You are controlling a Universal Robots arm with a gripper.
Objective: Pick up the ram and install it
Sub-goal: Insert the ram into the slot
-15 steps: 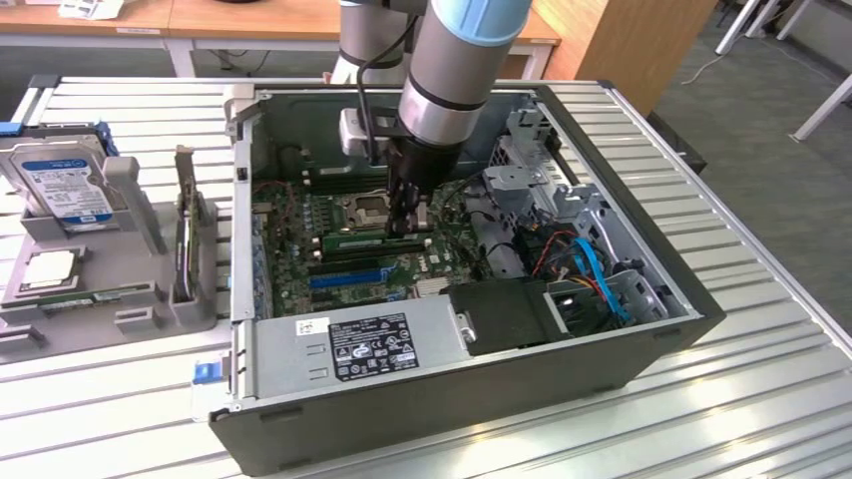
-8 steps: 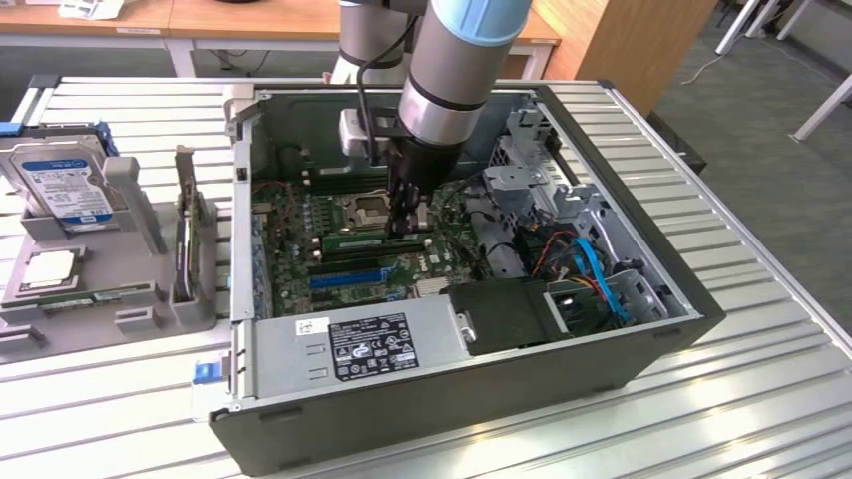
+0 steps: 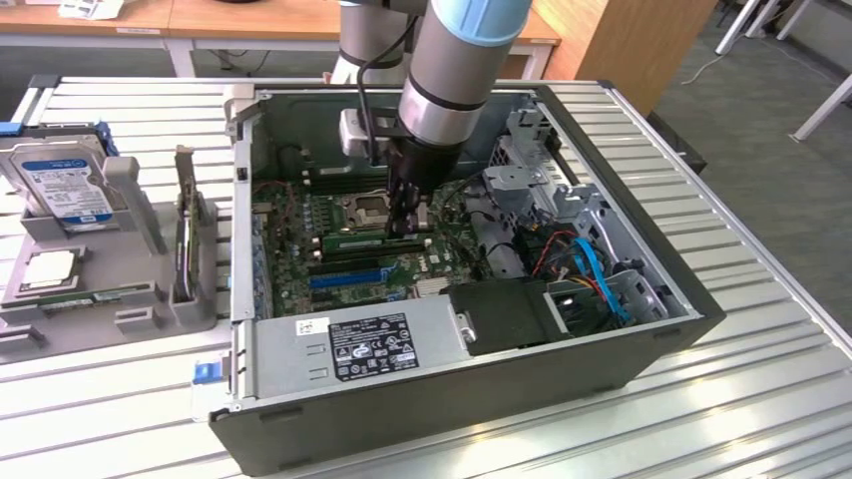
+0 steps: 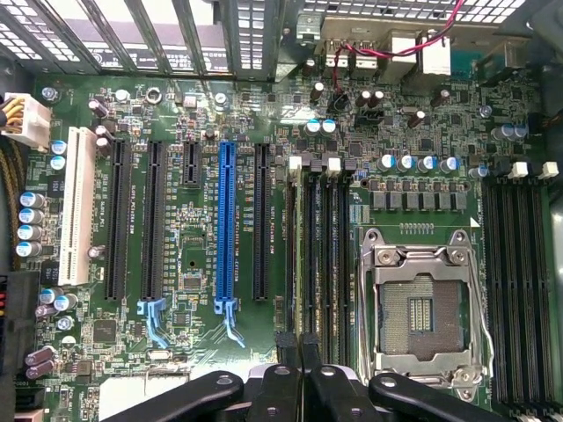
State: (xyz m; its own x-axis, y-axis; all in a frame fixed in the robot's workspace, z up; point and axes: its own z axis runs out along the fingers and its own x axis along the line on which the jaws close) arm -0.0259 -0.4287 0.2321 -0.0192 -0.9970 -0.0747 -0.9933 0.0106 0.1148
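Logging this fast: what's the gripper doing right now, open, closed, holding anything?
Gripper: closed on the ram, low inside the computer case.

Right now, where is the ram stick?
The ram stands on the motherboard inside the computer case, under the gripper, beside the empty CPU socket.

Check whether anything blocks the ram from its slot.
Nothing visible does. The claw, shut on the ram, holds it edge-on at the black memory slots beside the empty CPU socket; no cable or part lies between them.
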